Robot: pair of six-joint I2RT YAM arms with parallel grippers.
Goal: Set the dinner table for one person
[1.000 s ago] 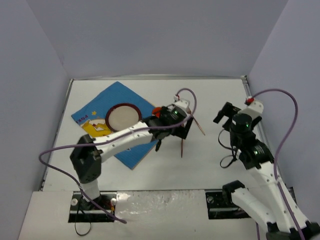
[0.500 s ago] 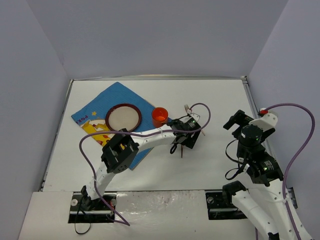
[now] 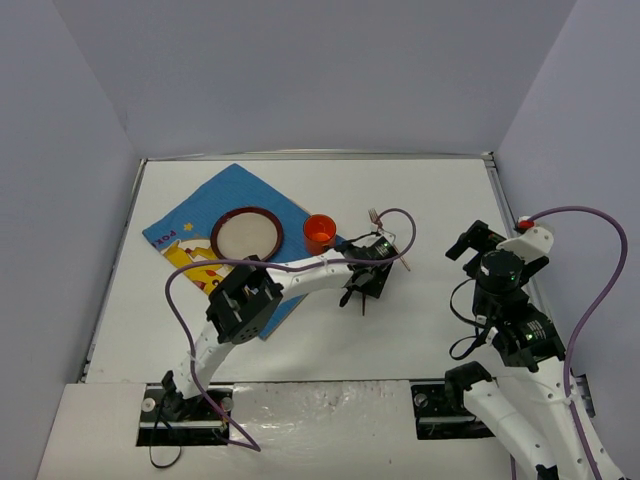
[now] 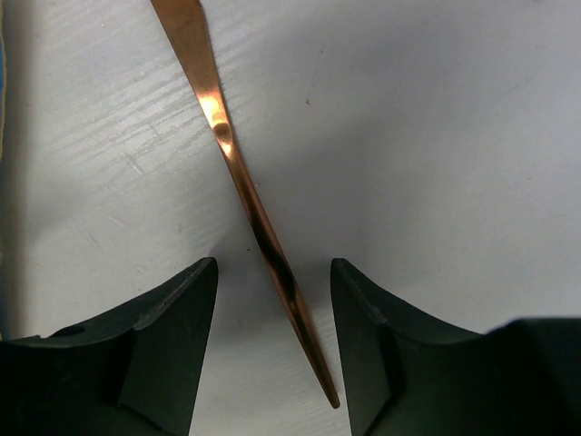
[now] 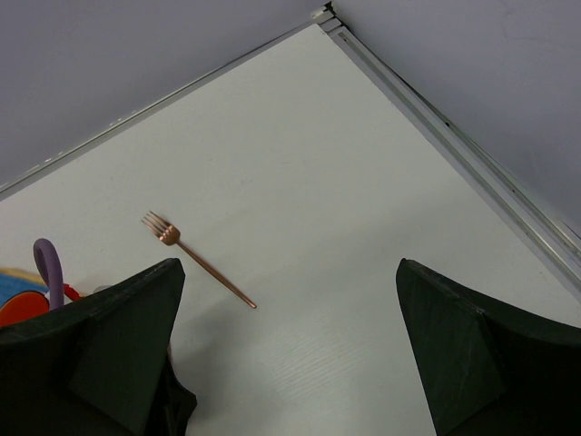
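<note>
A thin copper utensil handle (image 4: 238,173) lies flat on the white dinner table (image 3: 440,200). My left gripper (image 4: 272,263) is down over it, one finger on each side. The jaws are partly closed, with a small gap showing between each pad and the handle, so it is open. From above, the left gripper (image 3: 363,286) sits just right of the blue placemat (image 3: 190,225), and the handle's tip (image 3: 363,307) pokes out below it. A copper fork (image 5: 195,259) lies on the table beyond. My right gripper (image 5: 289,263) is open wide and empty, raised at the right side.
On the placemat are a round plate with a dark red rim (image 3: 246,233) and, at the mat's right corner, an orange cup (image 3: 320,234). The fork (image 3: 390,240) lies diagonally just behind the left gripper. The table's metal rim (image 3: 494,185) runs close beside the right arm.
The left arm has swung right and down over the copper handle, uncovering the orange cup, and its jaws have narrowed around the handle. The right arm has drawn back to the right.
</note>
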